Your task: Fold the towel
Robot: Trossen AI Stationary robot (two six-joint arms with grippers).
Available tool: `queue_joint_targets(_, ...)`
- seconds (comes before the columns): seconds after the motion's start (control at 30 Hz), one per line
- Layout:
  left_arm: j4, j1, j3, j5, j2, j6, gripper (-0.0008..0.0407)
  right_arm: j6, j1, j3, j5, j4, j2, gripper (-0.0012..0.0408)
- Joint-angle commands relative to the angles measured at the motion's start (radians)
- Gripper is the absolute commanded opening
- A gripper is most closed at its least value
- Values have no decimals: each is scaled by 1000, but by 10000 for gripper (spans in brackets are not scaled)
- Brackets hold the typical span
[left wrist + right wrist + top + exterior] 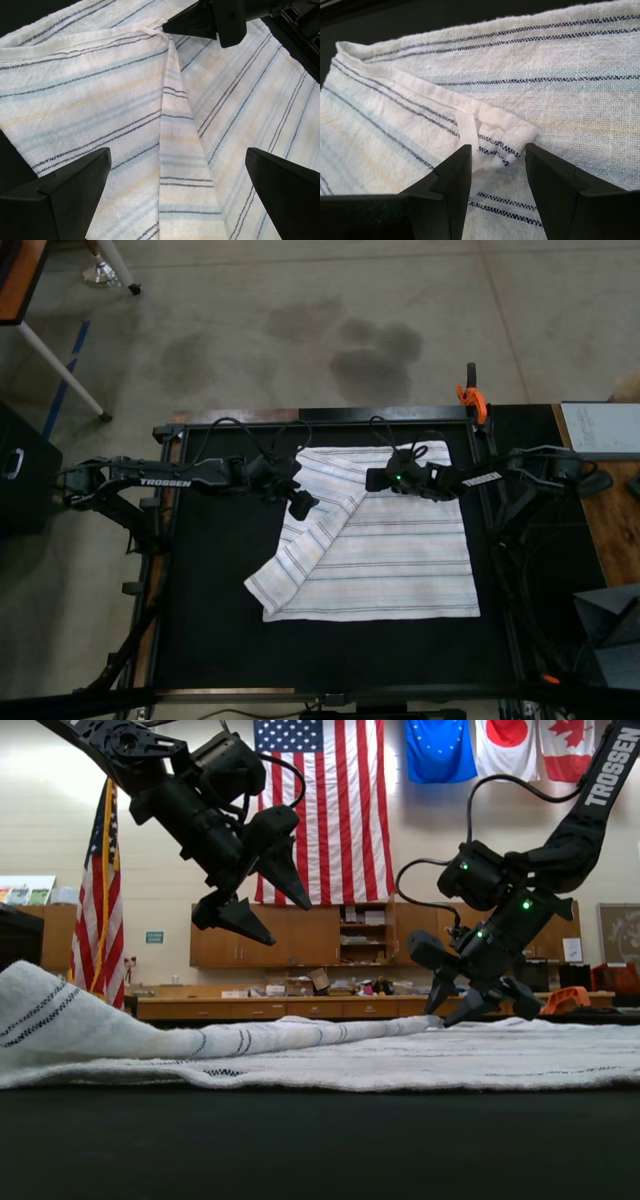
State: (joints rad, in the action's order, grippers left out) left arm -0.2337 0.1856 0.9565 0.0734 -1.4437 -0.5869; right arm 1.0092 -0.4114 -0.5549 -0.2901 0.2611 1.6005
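Observation:
The white striped towel [390, 560] lies on the black table [215, 625], its left side in the top view folded diagonally over the middle. My left gripper [300, 506] hangs open above that folded flap [100, 100], fingers wide apart, holding nothing. In the exterior view it is raised at the left [255, 910]. My right gripper [372, 480] is down on the towel near the far edge. In the right wrist view its fingers [452, 175] stand apart on either side of the folded-over corner with its white loop [495, 132]. The left wrist view also shows the right gripper [200, 22].
An orange clamp [470, 397] sits on the table's far edge. A white paper sheet [600, 428] lies on a wooden surface at the top view's right. A black cabinet [20, 465] stands at the left. Cables hang along the table's right side.

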Motion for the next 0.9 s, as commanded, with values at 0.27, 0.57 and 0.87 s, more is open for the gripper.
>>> queue_joint_targets(0.27, 0, 0, 0, 13, 0, -6, 374, -45, -4, -2, -30, -2, -15, 12)
queue_joint_targets(0.57, 0, 0, 0, 13, 0, -8, 374, -73, -17, -2, -73, -117, -111, 2)
queue_joint_targets(0.87, -1, 0, 0, 13, 0, -8, 374, -74, -37, -2, -115, -254, -243, -1)
